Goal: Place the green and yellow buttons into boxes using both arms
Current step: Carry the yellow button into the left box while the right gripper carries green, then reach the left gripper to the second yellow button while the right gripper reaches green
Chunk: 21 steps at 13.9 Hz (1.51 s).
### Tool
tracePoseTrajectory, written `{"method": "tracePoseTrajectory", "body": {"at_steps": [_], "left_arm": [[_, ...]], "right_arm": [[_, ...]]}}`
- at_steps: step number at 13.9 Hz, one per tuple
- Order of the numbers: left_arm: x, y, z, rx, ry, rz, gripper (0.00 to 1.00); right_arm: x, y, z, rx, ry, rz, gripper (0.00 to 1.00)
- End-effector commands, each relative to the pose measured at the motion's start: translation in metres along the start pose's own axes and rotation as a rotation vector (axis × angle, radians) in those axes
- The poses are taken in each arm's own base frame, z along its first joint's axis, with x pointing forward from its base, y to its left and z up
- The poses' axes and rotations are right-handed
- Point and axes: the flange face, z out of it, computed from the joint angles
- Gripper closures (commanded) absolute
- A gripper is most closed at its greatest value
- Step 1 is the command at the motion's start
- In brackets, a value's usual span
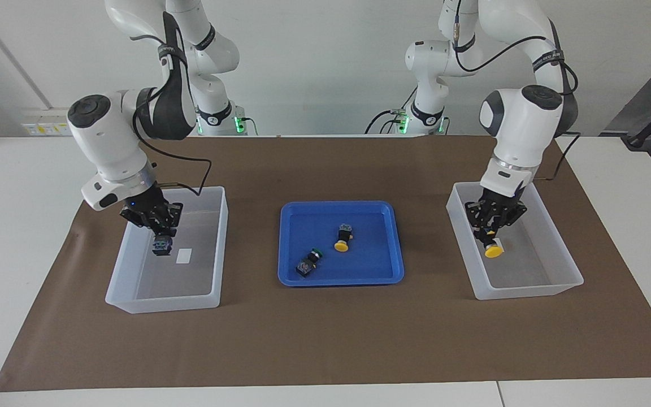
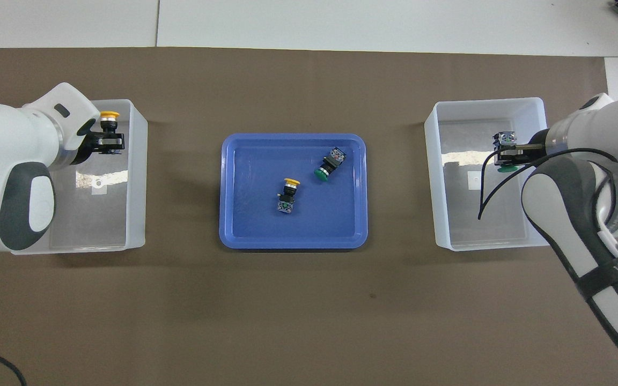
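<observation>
Both arms hold buttons inside their boxes, ready to let go.

On the brown mat [image 1: 325,339], the left arm's box [image 1: 563,265] sits at one end and the right arm's box [image 1: 133,294] at the other, the blue tray [image 1: 289,249] between. The left gripper [image 1: 493,237] clamps a yellow button [image 1: 493,251], the right gripper [image 1: 160,230] a green button [image 1: 161,245]; both appear well above the floor. Best to lower gently, then release. One yellow spare [image 1: 342,239] and one green spare [image 1: 309,262] wait in the tray.
</observation>
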Motion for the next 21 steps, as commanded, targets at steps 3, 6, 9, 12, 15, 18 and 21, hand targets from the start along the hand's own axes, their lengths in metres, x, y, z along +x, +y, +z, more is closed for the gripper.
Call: {"method": "tracePoseTrajectory", "body": {"at_steps": [3, 6, 9, 12, 15, 18, 21], "left_arm": [[-0.004, -0.06, 0.016, 0.022, 0.019, 0.029, 1.0], [-0.006, -0.065, 0.062, 0.026, 0.003, 0.05, 1.0], [-0.007, -0.061, 0.111, 0.028, 0.012, 0.058, 1.0], [-0.005, -0.061, 0.131, 0.034, 0.05, 0.061, 0.05], [-0.001, -0.047, 0.122, 0.028, 0.069, 0.074, 0.0], [0.003, -0.04, 0.068, 0.019, 0.067, 0.077, 0.0], [0.0, -0.008, 0.025, -0.003, 0.019, 0.111, 0.0]], "right_arm": [[0.001, 0.009, 0.071, 0.003, 0.05, 0.004, 0.94], [-0.005, 0.016, 0.08, -0.001, 0.056, -0.02, 0.24], [-0.003, 0.001, 0.036, 0.009, 0.069, -0.044, 0.0], [0.014, -0.045, -0.018, 0.032, 0.079, -0.095, 0.0], [0.018, -0.097, -0.034, 0.048, 0.106, -0.001, 0.0], [0.004, -0.188, -0.032, 0.085, 0.099, 0.175, 0.0], [-0.013, -0.272, 0.0, 0.101, 0.063, 0.297, 0.0]]}}
